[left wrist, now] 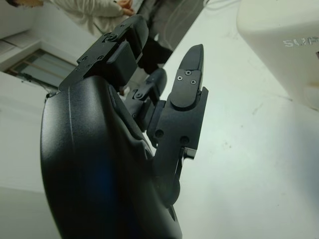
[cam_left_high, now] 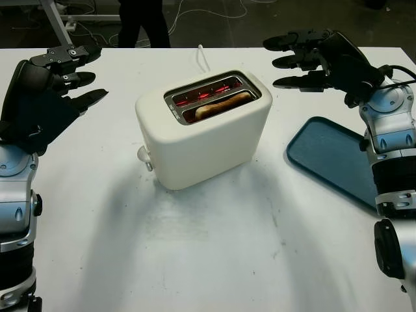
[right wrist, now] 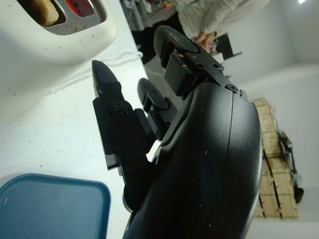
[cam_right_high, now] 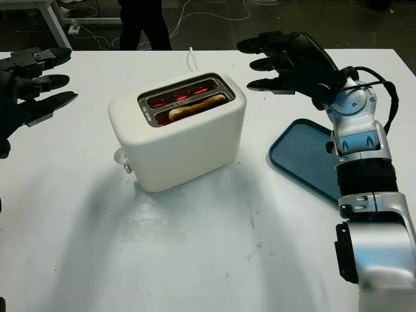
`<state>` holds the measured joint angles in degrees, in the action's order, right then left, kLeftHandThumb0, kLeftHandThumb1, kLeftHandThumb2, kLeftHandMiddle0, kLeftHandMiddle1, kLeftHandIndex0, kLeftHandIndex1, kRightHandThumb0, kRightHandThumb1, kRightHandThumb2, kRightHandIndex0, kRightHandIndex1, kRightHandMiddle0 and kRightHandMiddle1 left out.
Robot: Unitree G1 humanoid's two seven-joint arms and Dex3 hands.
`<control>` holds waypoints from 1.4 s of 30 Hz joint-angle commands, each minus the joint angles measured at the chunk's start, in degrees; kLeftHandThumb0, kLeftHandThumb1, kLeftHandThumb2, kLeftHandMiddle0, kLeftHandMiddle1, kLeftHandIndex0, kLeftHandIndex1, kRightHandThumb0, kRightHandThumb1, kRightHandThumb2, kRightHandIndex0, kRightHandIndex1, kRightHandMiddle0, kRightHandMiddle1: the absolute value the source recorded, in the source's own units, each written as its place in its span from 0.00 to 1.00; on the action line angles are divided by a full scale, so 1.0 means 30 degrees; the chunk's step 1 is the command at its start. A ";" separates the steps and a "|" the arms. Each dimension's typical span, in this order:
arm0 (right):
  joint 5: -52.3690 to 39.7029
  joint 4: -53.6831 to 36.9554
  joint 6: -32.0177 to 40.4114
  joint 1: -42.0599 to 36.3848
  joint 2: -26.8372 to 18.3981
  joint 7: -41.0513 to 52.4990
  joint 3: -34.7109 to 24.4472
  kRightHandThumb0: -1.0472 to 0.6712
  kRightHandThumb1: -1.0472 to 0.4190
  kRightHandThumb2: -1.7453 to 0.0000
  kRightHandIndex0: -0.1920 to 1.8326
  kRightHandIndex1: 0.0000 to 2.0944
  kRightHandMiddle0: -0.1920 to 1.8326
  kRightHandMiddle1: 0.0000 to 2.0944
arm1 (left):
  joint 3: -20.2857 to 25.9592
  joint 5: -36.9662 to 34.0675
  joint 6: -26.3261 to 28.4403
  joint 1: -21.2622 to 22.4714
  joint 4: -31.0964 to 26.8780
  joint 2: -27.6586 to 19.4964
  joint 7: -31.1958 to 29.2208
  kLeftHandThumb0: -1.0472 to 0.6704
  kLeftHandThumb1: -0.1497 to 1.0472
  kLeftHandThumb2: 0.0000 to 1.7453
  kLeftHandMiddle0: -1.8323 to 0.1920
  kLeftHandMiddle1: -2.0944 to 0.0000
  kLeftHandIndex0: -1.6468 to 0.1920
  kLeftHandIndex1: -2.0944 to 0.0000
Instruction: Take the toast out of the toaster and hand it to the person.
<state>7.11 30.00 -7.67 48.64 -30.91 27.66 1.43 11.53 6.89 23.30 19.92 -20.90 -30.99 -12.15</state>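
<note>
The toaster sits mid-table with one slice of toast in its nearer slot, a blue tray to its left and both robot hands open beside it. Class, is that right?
Not quite. In the left eye view the blue tray lies to the right of the toaster, not its left. The rest holds: one slice of toast in the nearer slot, left hand and right hand open either side.

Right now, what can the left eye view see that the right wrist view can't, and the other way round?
Left eye view alone: the left hand, open beside the toaster, and the toaster's lever. Right wrist view alone: a person's pale sleeve beyond the table's far edge. Both share the white toaster with toast in its near slot, the blue tray, the white table and the right hand, open and raised beside the toaster.
</note>
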 commanded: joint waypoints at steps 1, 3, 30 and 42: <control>-0.0237 0.0160 -0.0568 0.0196 0.0009 0.0109 -0.0070 0.51 0.17 1.00 0.46 0.02 0.43 0.00 | -0.0081 0.0060 -0.0056 0.0118 -0.0028 -0.0037 -0.0044 0.46 0.89 0.00 0.61 0.87 0.55 0.99; -0.0187 0.0098 -0.0514 0.0174 -0.0010 0.0097 -0.0055 0.50 0.17 1.00 0.46 0.02 0.43 0.00 | -0.0109 0.0073 0.0139 0.0102 -0.0120 -0.0008 -0.0040 0.46 0.89 0.00 0.62 0.87 0.55 0.99; -0.0335 0.0039 -0.0498 0.0052 -0.0103 0.0293 -0.0126 0.47 0.17 1.00 0.47 0.02 0.43 0.00 | 0.0007 -0.0330 -0.0172 -0.0082 0.0005 0.0224 -0.0026 0.45 0.89 0.00 0.66 0.81 0.56 0.99; -0.0597 -0.0481 0.0060 -0.0690 -0.0294 0.0699 -0.0305 0.50 0.16 1.00 0.44 0.01 0.41 0.00 | -0.0185 -0.0039 0.0760 -0.0975 -0.1042 0.0103 -0.0194 0.45 0.89 0.02 0.69 0.78 0.57 0.99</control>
<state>6.36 29.52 -8.05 47.65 -31.20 29.33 1.09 11.43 6.23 24.89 17.99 -22.83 -30.43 -12.37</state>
